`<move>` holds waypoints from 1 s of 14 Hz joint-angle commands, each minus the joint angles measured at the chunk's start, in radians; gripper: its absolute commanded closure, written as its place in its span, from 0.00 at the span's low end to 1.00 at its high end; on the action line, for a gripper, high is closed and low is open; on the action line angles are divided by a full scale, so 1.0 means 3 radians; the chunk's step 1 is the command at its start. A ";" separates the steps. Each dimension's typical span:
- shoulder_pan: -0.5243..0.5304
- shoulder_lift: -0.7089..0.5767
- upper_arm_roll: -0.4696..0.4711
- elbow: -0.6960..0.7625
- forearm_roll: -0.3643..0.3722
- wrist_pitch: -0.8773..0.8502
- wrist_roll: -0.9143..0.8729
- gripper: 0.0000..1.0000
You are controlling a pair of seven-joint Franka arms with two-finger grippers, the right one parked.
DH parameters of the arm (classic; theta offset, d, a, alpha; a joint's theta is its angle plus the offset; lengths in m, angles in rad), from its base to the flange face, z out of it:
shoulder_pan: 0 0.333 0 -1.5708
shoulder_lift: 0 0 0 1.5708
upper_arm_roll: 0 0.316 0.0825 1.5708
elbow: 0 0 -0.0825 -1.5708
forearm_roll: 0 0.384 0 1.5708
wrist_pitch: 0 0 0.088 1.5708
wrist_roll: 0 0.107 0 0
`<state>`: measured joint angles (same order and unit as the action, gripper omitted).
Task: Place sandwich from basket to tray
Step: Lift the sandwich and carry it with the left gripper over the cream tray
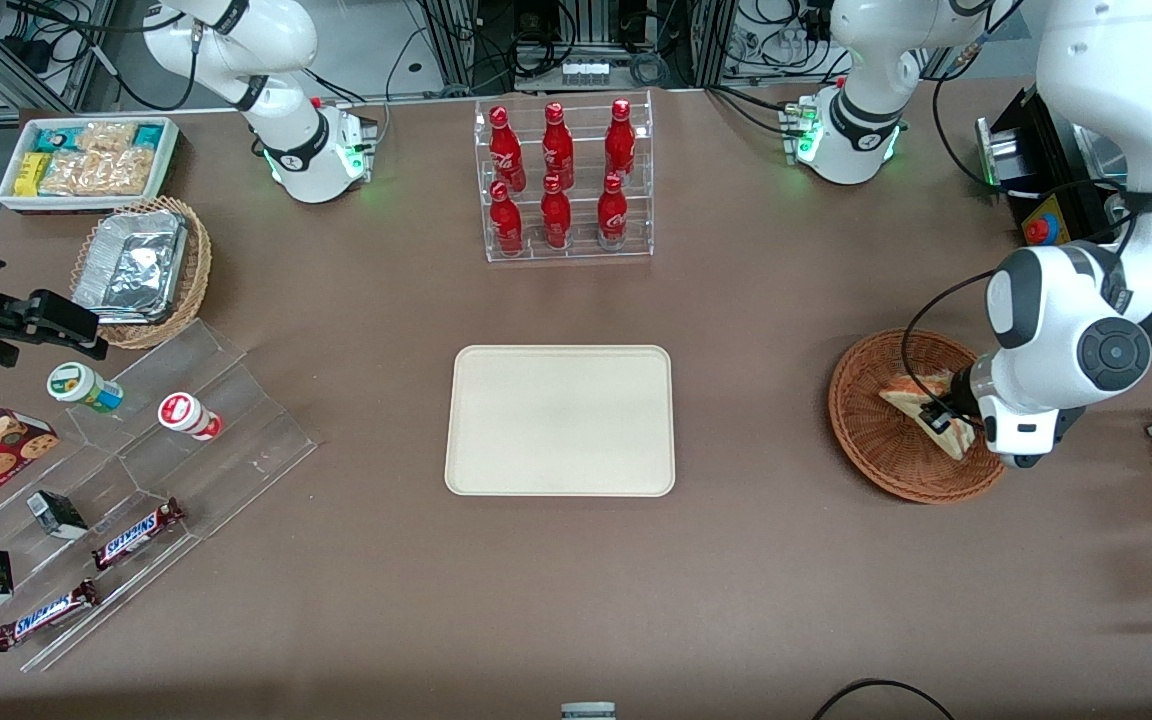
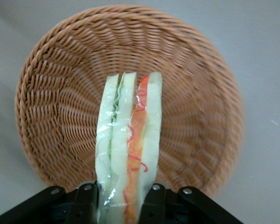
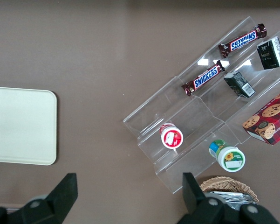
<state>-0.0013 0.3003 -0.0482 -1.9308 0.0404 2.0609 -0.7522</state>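
The sandwich (image 1: 921, 403) is a pale bread wedge with red, orange and green filling. It sits in the round reddish-brown wicker basket (image 1: 861, 420) toward the working arm's end of the table. My left gripper (image 1: 946, 412) is over the basket, shut on the sandwich. In the left wrist view the black fingers (image 2: 86, 205) press both faces of the sandwich (image 2: 130, 144), which stands on edge above the basket's floor (image 2: 60, 93). The cream-beige tray (image 1: 561, 420) lies flat and bare at the table's middle, also showing in the right wrist view (image 3: 21, 126).
A clear rack of red bottles (image 1: 563, 180) stands farther from the camera than the tray. Toward the parked arm's end are a clear stepped stand (image 1: 136, 480) with snack bars and cups, a lighter wicker basket with a foil container (image 1: 141, 265) and a white bin of snack packs (image 1: 86, 160).
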 commanded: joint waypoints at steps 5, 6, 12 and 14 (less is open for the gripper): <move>-0.0884 -0.0014 0.0002 0.0381 0.0106 -0.0371 0.0058 0.73; -0.0961 0.0077 -0.0008 0.0468 0.0075 -0.0355 0.0154 0.73; -0.1671 0.0757 -0.0090 0.1163 -0.0391 -0.0233 0.0191 0.73; -0.1927 0.0880 -0.0090 0.1190 -0.0370 -0.0014 0.0232 0.73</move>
<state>-0.5101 0.5035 -0.0887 -1.6361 -0.0640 2.0262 -0.7072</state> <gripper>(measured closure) 0.727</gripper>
